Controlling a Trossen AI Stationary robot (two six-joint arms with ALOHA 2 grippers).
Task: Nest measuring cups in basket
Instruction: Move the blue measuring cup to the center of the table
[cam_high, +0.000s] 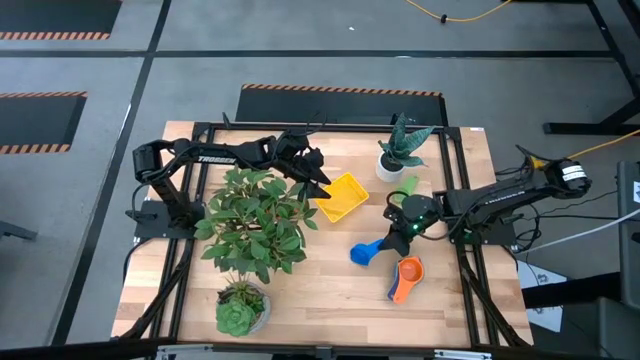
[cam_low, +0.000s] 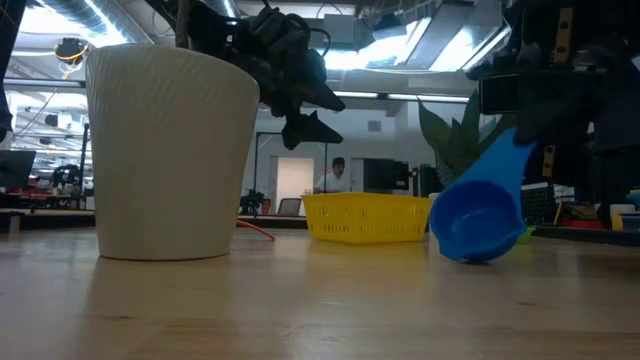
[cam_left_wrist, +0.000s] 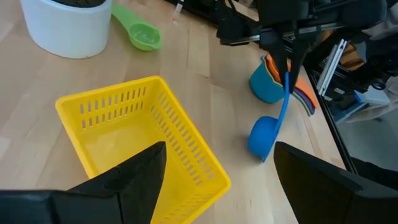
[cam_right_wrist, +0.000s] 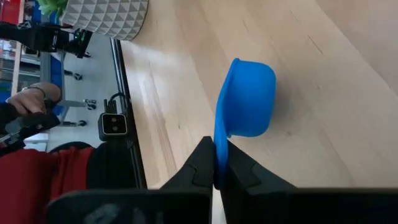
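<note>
Right tool (cam_high: 400, 237) is clamped on the blue cup's (cam_high: 366, 252) handle, bowl down low at the table (cam_high: 330, 290), just in front of the basket (cam_high: 340, 197). Left tool (cam_high: 322, 181) hangs over the basket, fingers spread wide, nothing in them. Orange cup stack (cam_high: 406, 272) sits nearby.

Glossy blue plastic cup (cam_right_wrist: 247, 96), slotted yellow plastic basket (cam_left_wrist: 140, 146), pale wood table (cam_high: 330, 300)
</note>
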